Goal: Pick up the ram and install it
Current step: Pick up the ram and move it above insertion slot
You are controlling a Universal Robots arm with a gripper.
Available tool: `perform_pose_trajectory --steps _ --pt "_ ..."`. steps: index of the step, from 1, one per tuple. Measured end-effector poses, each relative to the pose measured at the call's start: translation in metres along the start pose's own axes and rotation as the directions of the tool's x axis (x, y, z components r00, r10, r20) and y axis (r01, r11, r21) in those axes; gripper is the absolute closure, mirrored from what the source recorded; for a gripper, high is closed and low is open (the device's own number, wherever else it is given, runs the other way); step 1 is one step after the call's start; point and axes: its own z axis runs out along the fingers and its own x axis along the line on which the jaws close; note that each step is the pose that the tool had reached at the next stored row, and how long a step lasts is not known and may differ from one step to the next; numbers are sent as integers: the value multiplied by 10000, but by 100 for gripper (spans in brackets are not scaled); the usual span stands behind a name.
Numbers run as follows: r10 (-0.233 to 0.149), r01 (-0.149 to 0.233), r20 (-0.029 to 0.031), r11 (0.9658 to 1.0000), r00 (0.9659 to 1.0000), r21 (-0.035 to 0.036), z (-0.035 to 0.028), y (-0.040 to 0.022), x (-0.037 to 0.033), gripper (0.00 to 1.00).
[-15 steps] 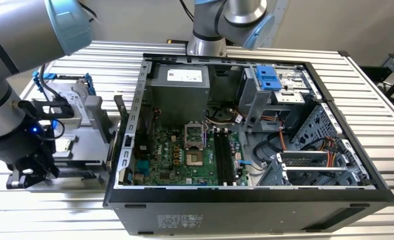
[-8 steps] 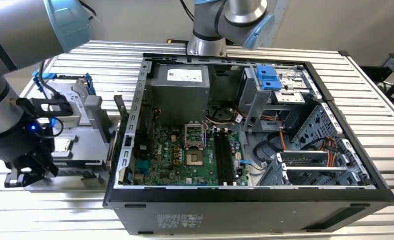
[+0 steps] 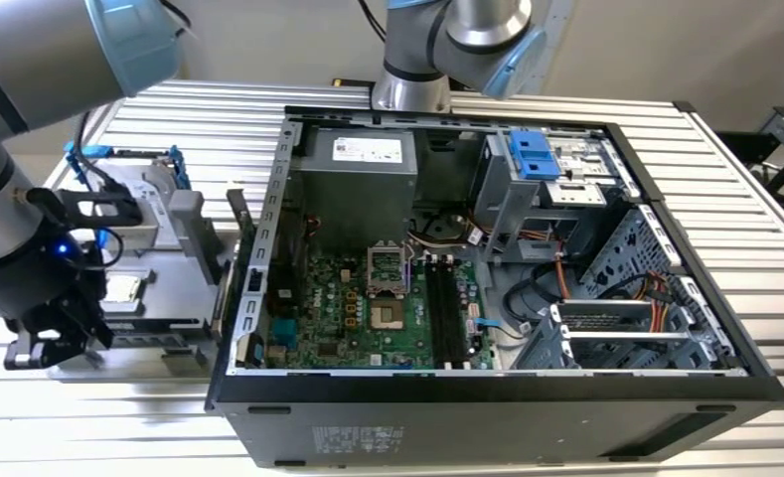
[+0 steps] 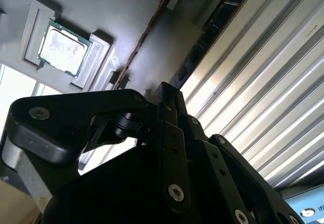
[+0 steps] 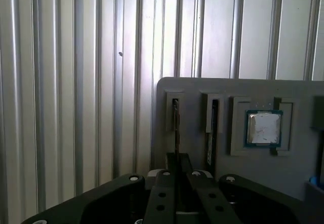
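Black gripper (image 5: 176, 158) fingers look drawn together on the thin ram (image 5: 175, 125), which stands on edge in a slot of the grey parts tray (image 5: 202, 84). A second stick (image 5: 210, 133) and a processor (image 5: 263, 128) sit in the neighbouring recesses. The pick-up step appears to be in hand, with the ram not yet lifted. Freeing it would call for a straight pull along the slot, without twisting. Well apart, inside the open computer case (image 3: 498, 402), the black memory slots (image 3: 451, 303) appear unfilled.
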Motion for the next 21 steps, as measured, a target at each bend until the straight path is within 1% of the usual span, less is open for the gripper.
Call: perform_pose_trajectory --steps 5,21 --pt "-2 2 0 10000 10000 1 -62 -1 -1 100" --pt "-1 1 1 10000 10000 1 -370 0 -10 100"
